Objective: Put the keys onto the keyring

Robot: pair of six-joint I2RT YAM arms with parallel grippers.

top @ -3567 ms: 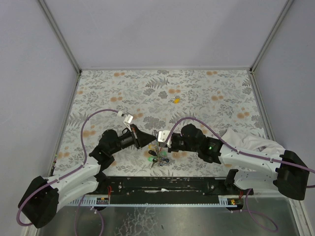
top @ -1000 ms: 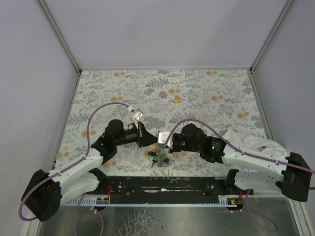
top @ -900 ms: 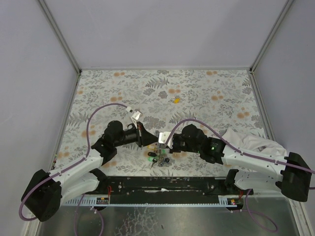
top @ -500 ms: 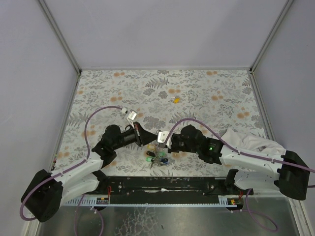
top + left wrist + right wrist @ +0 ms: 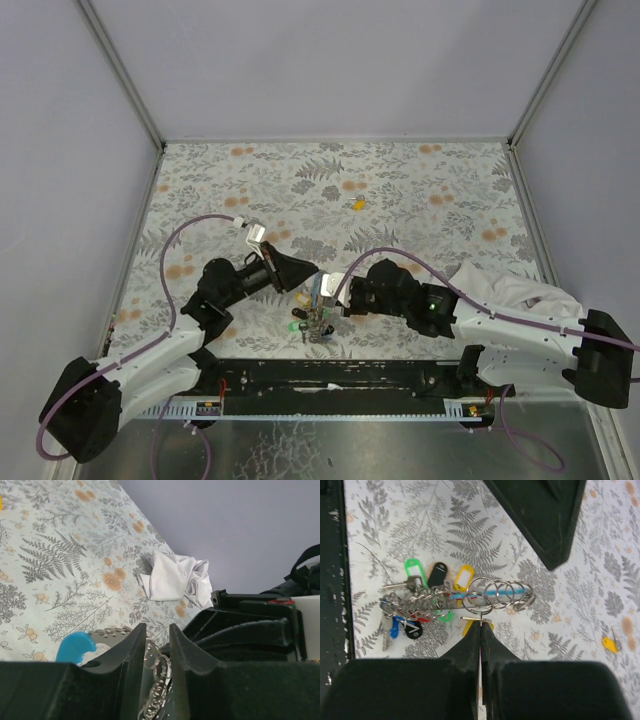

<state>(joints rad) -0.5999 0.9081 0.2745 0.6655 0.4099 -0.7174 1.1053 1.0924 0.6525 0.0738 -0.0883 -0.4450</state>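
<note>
- The left arm reaches in low from the left, elbow bent. The left gripper (image 5: pixel 304 272) hangs level and points at the right arm's tip.
- In the wrist view, the left gripper's black fingers (image 5: pixel 134 647) stand slightly parted and hold nothing. Silver loops show through the gap.
- The right arm stretches in flat from the right. The right gripper (image 5: pixel 322 297) is tipped down just above the key cluster at the table's near edge.
- The right gripper's wedge-shaped fingers are pressed tight together and pinch the lower rim of the thin silvery metal keyring (image 5: pixel 477 603). A yellow cap shows behind their tips.
- The small metal keys (image 5: pixel 415 611) with glossy plastic caps fan out left of the keyring: green (image 5: pixel 412 567), black (image 5: pixel 438 573), yellow (image 5: pixel 463 577), blue and red.
- A coil of wire loops (image 5: pixel 512 596) lies right of the keyring, over a light-blue curved strip (image 5: pixel 517 589).
- One yellow-capped key (image 5: pixel 356 204) lies well apart on the fern-printed tablecloth (image 5: pixel 430 205).
- A crumpled white cloth (image 5: pixel 500 285) sits by the right arm.
</note>
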